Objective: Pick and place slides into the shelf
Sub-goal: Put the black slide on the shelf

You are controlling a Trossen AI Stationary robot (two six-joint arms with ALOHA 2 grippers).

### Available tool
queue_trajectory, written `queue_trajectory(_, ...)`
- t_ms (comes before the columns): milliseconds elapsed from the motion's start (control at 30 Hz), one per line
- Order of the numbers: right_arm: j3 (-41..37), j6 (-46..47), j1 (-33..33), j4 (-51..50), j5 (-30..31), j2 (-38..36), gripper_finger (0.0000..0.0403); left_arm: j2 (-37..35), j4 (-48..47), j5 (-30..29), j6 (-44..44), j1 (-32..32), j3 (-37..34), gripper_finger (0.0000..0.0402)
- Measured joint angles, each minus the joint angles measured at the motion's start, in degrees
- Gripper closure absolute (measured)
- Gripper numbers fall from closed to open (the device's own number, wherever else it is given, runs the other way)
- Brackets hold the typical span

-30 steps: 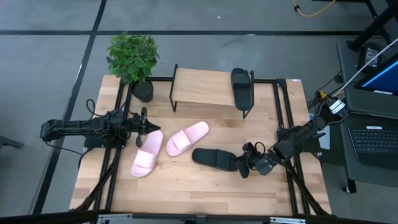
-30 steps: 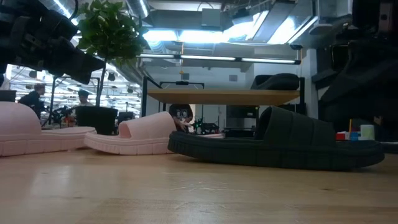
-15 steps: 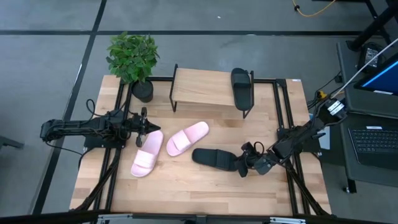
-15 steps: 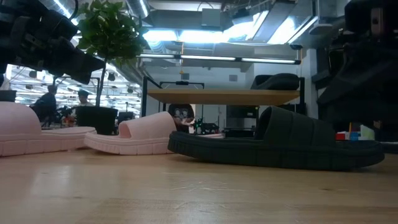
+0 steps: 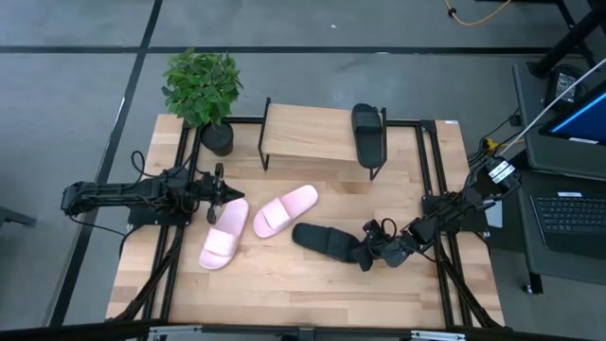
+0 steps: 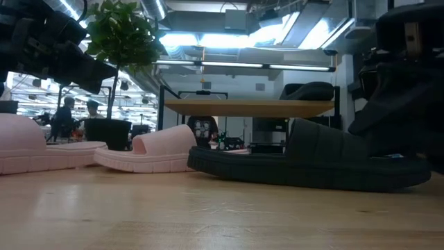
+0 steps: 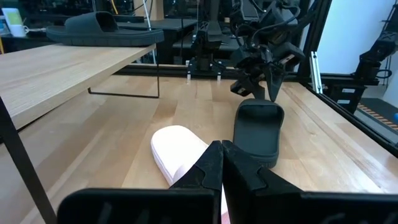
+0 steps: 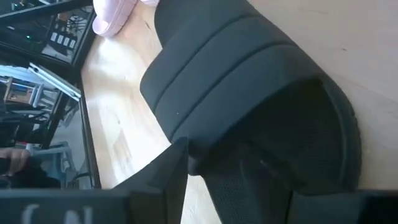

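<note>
- The right gripper (image 5: pixel 371 250) is reaching low over the tabletop (image 5: pixel 284 284) at the strap end of a black slide (image 5: pixel 327 241), which is lying flat near the middle of the table; its fingers are standing partly open, one of them (image 8: pixel 171 168) sitting against the edge of the broad ribbed strap, and the sandal is resting on the wood rather than hanging in a grip.
- From table height, that same black slide (image 6: pixel 305 163) is filling the foreground, with the dark bulk of the right arm looming directly above its right end.
- The left gripper (image 5: pixel 220 192) is waiting at the left side of the table with its fingers (image 7: pixel 214 168) pressed together on nothing, hovering beside the upper end of one pink slide (image 5: pixel 224 233).
- A second pink slide (image 5: pixel 284 210) is lying just beside the first, angled toward the shelf (image 5: pixel 308 133), between the first pink sandal and the black one.
- The shelf is standing at the far edge of the table, and another black slide (image 5: pixel 367 133) is already sitting on the right end of its light wood top.
- A potted plant (image 5: pixel 201 90) is standing at the far left corner, just beside the shelf.
- In the room beyond the table, seated people (image 6: pixel 66 114) are showing dimly at left.
</note>
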Motion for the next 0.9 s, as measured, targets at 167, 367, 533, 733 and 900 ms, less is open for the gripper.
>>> queue_trajectory(167,0.0,-1.4,-0.8,1.2,-0.5,0.0,0.0257,0.0,0.0,0.0,0.0,0.0,0.0,0.0401)
queue_trajectory(367,0.0,-6.3,-1.8,3.9,-0.5,0.0,0.0257,0.0,0.0,0.0,0.0,0.0,0.0,0.0401)
queue_trajectory(533,0.0,-10.0,-2.5,3.9,-1.4,0.0,0.0266,0.0,0.0,0.0,0.0,0.0,0.0,0.0401)
queue_trajectory(733,0.0,-14.7,-3.7,3.8,-3.4,0.0,0.034,0.0,0.0,0.0,0.0,0.0,0.0,0.0401)
queue_trajectory(900,0.1,-19.3,-4.5,3.8,-5.7,-0.1,0.0388,0.0,0.0,0.0,0.0,0.0,0.0,0.0401)
